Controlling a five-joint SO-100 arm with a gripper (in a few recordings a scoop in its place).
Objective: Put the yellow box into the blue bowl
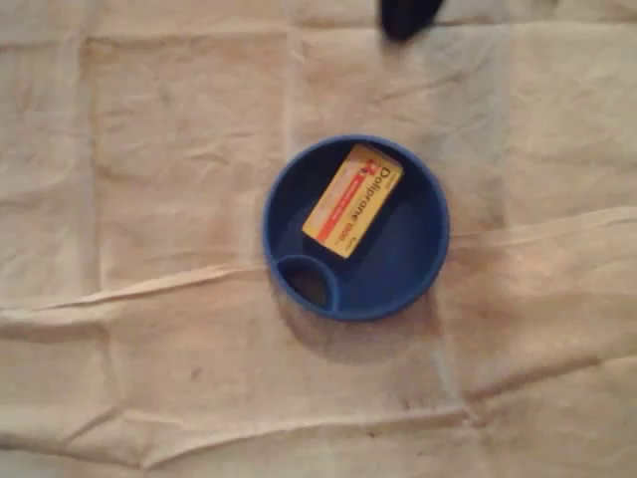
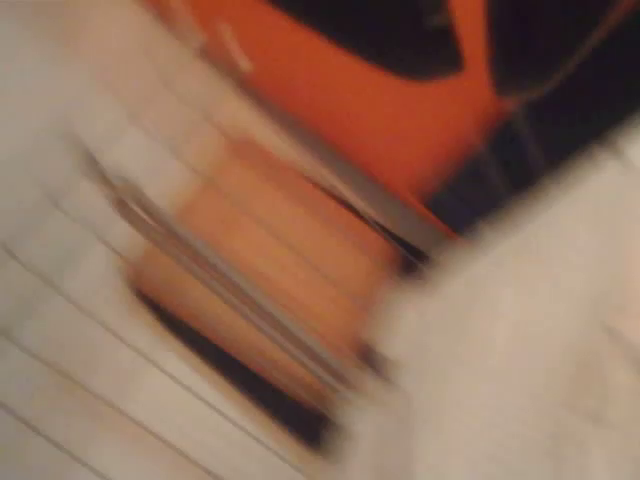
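On the cloth-covered bench (image 1: 149, 199), the blue bowl (image 1: 418, 269) holds the yellow box (image 1: 352, 201). The box lies slanted in the large compartment, its upper end propped at the rim, apart from the small round pocket (image 1: 309, 284). I judge the placing done; what is left is getting clear cleanly. A dark shape (image 1: 403, 15) at the overhead view's top edge is probably my arm. My wrist view is all blur, so I cannot tell whether my fingers are apart or together. Best to go high and wide of the rim, never nudging the bowl.
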